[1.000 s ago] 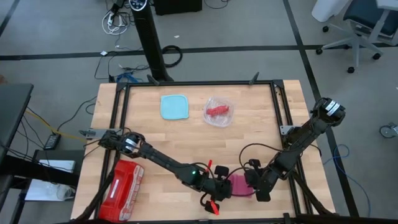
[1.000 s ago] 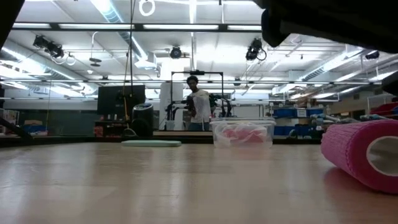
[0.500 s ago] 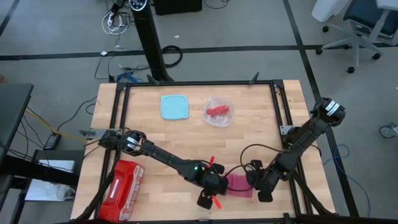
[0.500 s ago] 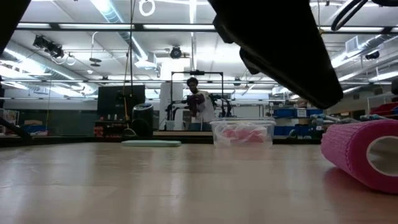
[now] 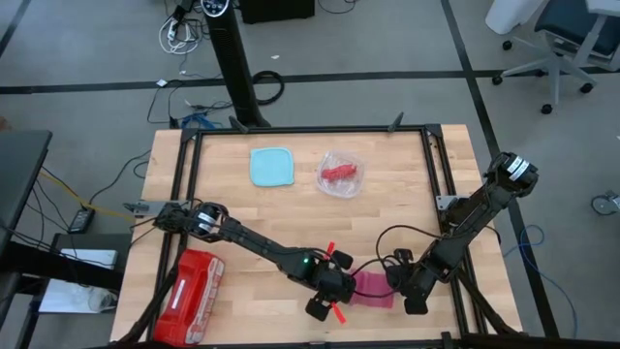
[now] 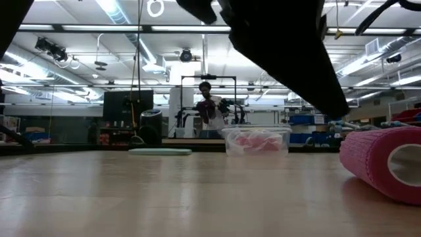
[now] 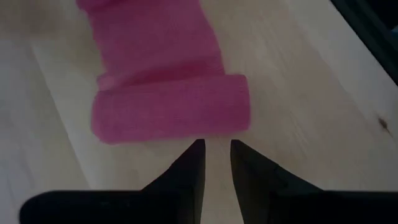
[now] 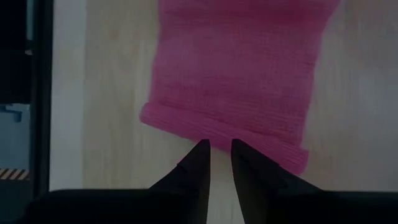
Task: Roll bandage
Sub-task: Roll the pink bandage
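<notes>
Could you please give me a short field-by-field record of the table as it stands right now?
bandage: pink strip, partly rolled, near the front edge
left gripper: tips at the rolled end, narrow gap, holding nothing
right gripper: tips at the flat end's edge
red case: front left corner
blue lid: far side
clear container: beside the lid, red lump inside

Grey floor [image 5: 87, 58] (cabled), office chair [image 5: 552, 39]

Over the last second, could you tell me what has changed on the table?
The left gripper shifted slightly at the bandage's left end; jaws narrow, holding nothing. The right gripper stayed at the bandage's right end. The red case, teal lid and clear container stayed put.
</notes>
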`<state>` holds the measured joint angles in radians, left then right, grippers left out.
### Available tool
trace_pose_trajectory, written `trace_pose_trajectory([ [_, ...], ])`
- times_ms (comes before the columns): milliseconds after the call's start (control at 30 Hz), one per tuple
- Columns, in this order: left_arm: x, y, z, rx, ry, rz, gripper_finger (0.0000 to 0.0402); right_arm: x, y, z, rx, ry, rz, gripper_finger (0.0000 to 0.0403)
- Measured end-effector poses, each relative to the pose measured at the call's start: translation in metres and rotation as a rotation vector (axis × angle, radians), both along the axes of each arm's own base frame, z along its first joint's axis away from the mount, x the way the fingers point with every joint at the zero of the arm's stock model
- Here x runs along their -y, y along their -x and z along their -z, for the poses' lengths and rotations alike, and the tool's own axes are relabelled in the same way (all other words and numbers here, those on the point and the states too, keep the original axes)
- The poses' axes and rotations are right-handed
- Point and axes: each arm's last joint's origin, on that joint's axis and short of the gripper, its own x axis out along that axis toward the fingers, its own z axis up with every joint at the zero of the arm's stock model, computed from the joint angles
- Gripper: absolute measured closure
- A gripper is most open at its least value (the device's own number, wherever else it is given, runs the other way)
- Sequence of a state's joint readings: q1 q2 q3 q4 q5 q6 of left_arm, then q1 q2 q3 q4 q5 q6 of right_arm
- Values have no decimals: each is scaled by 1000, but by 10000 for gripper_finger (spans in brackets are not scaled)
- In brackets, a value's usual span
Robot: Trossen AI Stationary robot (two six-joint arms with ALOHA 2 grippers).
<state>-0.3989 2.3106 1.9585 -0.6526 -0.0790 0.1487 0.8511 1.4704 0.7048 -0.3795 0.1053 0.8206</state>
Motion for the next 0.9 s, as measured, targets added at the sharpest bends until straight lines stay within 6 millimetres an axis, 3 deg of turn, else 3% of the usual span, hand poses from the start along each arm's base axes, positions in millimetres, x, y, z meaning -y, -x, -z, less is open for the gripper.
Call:
trace_pose_trajectory([
  [567,-2,-10,-5,102,-14,-4,321,2,3,2,-15,45,-11,337],
  [900,-7,-14,-9,80,119,-37,321,2,3,2,-7,53,-18,337],
])
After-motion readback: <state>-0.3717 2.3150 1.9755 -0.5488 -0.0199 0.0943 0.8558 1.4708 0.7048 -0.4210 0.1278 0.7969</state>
